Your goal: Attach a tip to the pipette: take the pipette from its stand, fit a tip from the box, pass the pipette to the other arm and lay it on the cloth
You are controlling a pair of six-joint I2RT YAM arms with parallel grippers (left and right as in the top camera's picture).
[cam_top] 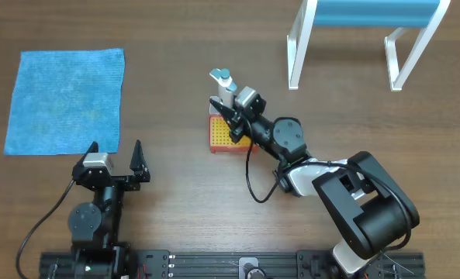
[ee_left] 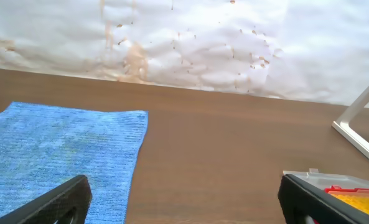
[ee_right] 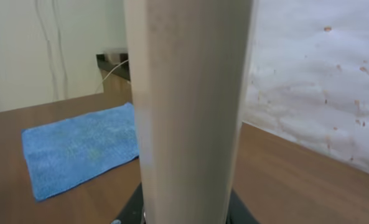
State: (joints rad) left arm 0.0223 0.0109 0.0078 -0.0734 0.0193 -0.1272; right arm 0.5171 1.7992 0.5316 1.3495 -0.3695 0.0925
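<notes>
1. Pipette (ee_right: 190, 106) is clamped in right end effector (cam_top: 226, 108) over tip box (cam_top: 223, 138); an off-centre push could miss a tip.
2. Left end effector (cam_top: 115, 147) is wide open, empty, by cloth (cam_top: 65, 101); a sloppy handover could drop it.

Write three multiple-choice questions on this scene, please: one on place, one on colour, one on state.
1. The cloth lies: A) on the left arm's side; B) on the right arm's side; C) on the floor.
2. The cloth is: A) red; B) blue; C) white.
3. The right gripper is: A) open and empty; B) shut on a tip; C) shut on the pipette.
Answers: A, it lies at the top view's left; B, every view shows it blue; C, the pipette stands between its fingers.
</notes>
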